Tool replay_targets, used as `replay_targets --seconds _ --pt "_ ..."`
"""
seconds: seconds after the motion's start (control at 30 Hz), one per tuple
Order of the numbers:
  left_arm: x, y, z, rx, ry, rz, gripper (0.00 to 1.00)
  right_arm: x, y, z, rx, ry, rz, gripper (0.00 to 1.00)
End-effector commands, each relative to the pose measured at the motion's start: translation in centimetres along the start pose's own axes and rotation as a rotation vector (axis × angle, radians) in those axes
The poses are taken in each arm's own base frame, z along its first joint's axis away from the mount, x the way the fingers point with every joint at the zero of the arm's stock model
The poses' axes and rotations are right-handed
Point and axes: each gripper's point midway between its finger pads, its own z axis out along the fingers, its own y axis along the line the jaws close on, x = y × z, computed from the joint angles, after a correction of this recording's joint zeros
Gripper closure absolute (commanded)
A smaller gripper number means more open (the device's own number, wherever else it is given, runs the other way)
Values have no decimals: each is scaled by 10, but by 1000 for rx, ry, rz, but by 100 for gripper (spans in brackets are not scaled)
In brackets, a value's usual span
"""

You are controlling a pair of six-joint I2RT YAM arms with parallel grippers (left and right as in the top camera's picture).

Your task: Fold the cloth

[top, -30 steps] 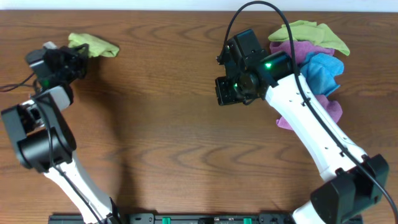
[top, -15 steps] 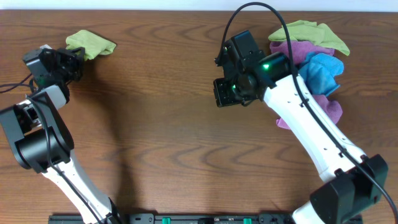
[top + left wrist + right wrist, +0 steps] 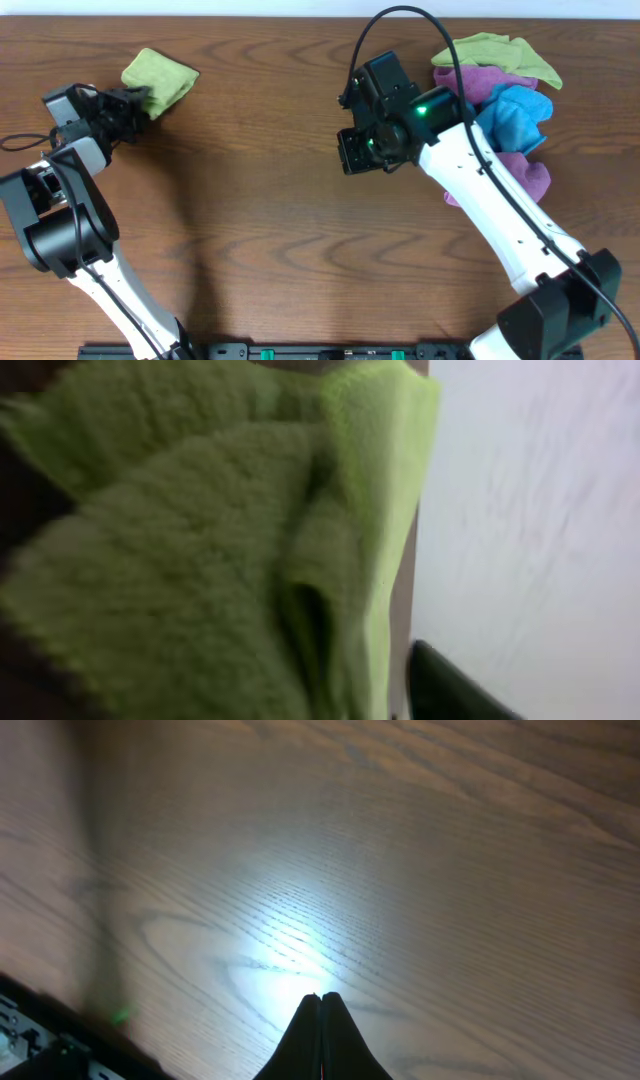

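Right tool [image 3: 321, 1007]: fingertips are pressed together with nothing between them, seen in the right wrist view pointing down over bare table [image 3: 480, 870]. A bright glare patch [image 3: 290, 945] is cast on the wood just ahead of the tips. A dark rail [image 3: 40, 1045] is cut off at the bottom-left corner, its detail too blurred to make out. In the overhead view the right tool [image 3: 362, 150] is held over the middle of the table [image 3: 260, 200], and a green light [image 3: 425, 103] is lit on the arm behind it.

Left tool [image 3: 132, 100]: it is seen at the far-left side, tips touching the near edge of the green cloth [image 3: 160, 80]. The jaws are spread, not pinching, though in the overhead view they are small and dark. In the left wrist view the green cloth [image 3: 220, 540] fills about the left two-thirds of the frame, blurred and bunched with a fold down its middle. Only a dark shape [image 3: 450, 690] is seen at the bottom right, cut off and not identifiable. A blurred white surface [image 3: 530, 510] is shown to the right of the cloth.

The green cloth is lying crumpled on the table near the far-left corner. A pile of cloths [image 3: 505, 100] in green, purple and blue is heaped at the far right, partly hidden behind the right arm.
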Motion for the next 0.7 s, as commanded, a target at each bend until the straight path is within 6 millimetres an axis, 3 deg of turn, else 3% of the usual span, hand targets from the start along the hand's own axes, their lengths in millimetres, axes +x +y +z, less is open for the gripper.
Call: replay_targets --seconds 0.0,0.03,0.17,0.3,0.4,0.53,0.67 --pt "5 -10 -6 38 59 15 7 -1 10 -9 -19 -21 -20 99" --pt "6 -7 -8 23 65 -4 2 -1 10 -8 -20 -20 -21 98" --pt "7 1 -31 -78 46 8 4 1 15 -8 -23 -16 -33 99" --pt "7 -10 -64 -165 -5 85 4 3 17 -7 -25 -14 -39 98" --pt "16 -25 -103 -258 -48 168 4 5 15 -9 -16 -7 -38 98" --pt "41 -36 -150 -386 -60 295 4 13 3 -20 15 7 -28 97" --pt "84 -61 -201 -408 -19 464 4 25 -12 -55 82 -31 -15 79"
